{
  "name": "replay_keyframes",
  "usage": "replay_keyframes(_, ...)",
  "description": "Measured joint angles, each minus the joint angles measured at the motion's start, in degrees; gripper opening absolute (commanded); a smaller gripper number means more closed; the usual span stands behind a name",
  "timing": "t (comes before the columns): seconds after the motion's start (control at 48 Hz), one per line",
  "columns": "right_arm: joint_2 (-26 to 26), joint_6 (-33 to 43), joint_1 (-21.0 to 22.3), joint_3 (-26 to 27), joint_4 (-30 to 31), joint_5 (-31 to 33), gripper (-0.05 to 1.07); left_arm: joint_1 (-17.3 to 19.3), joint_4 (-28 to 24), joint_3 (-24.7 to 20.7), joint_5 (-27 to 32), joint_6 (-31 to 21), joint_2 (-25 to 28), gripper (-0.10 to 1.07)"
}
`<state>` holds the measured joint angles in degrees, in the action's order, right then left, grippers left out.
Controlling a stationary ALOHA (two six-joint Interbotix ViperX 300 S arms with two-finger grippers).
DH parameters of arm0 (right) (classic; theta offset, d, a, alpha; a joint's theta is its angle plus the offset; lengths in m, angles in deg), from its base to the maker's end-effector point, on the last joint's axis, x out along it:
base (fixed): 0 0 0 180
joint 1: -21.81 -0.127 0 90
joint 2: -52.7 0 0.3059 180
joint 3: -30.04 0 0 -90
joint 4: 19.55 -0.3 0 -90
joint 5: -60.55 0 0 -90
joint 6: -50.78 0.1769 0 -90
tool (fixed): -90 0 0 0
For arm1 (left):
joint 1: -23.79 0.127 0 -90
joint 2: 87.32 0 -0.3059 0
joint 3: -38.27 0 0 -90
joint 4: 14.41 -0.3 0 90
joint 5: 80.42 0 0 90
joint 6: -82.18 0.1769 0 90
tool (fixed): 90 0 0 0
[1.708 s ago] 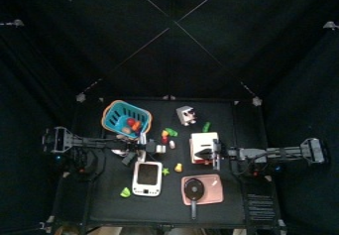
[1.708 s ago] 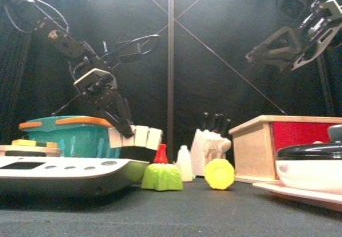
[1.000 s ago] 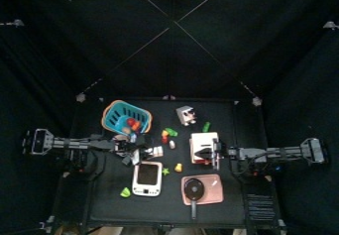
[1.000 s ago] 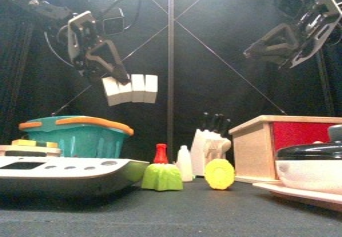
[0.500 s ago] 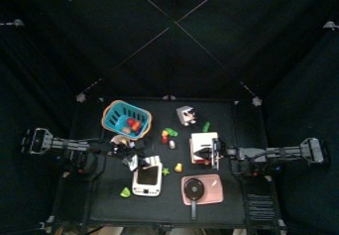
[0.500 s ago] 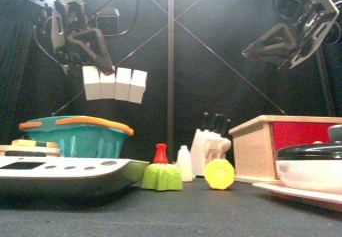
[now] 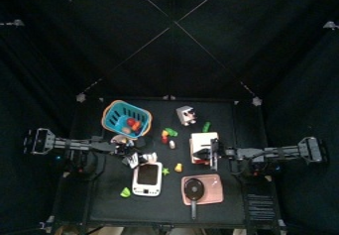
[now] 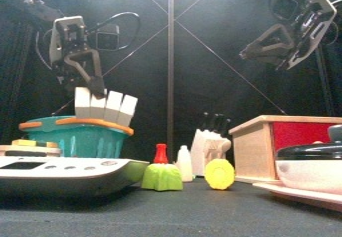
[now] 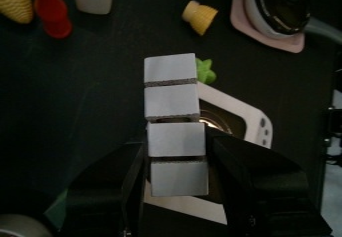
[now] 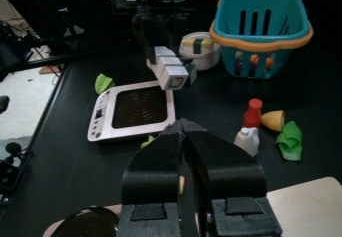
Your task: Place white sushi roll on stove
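My left gripper [image 8: 90, 87] is shut on the white sushi roll [image 8: 104, 106], a row of several white blocks, and holds it in the air, tilted, above the teal basket's height. In the left wrist view the roll [image 9: 174, 126] sits between the jaws, with the stove's white edge [image 9: 250, 129] just behind it. The stove [image 7: 147, 178] is a flat white panel at the table's front left; it also shows in the front view [image 8: 60, 171] and the right wrist view [image 10: 134, 108]. My right gripper [image 8: 274, 46] hangs high on the right, shut and empty.
A teal basket [image 7: 127, 117] stands behind the stove. A wooden box [image 8: 287, 146] and a pink plate with a pan [image 7: 201, 190] are at the right. A red bottle [image 8: 160, 154], a white bottle [image 8: 185, 162], and green [image 8: 163, 178] and yellow [image 8: 219, 174] toys lie mid-table.
My left gripper first lifted the sushi roll up from beside the basket, carried it left, and has now lowered it, tilted, toward the stove. The right arm has barely moved.
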<state>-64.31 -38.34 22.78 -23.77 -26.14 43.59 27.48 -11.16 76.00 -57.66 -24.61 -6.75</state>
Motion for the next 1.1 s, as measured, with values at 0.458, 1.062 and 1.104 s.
replay_keyframes(0.458, 0.09, 0.0, -0.09, -0.09, -0.09, 0.0, 0.02, -10.55, -27.25, -3.25, 9.32, -42.19, 2.9, 0.66)
replay_keyframes(1.062, 0.18, 0.0, -0.35, 0.62, -0.18, -0.09, 0.02, -29.27, -45.7, -13.01, 32.08, -90.62, 17.31, 0.67)
replay_keyframes(1.104, 0.18, 0.0, -0.35, 0.62, -0.35, 0.0, 0.02, -30.32, -45.26, -13.54, 32.61, -93.43, 18.37, 0.67)
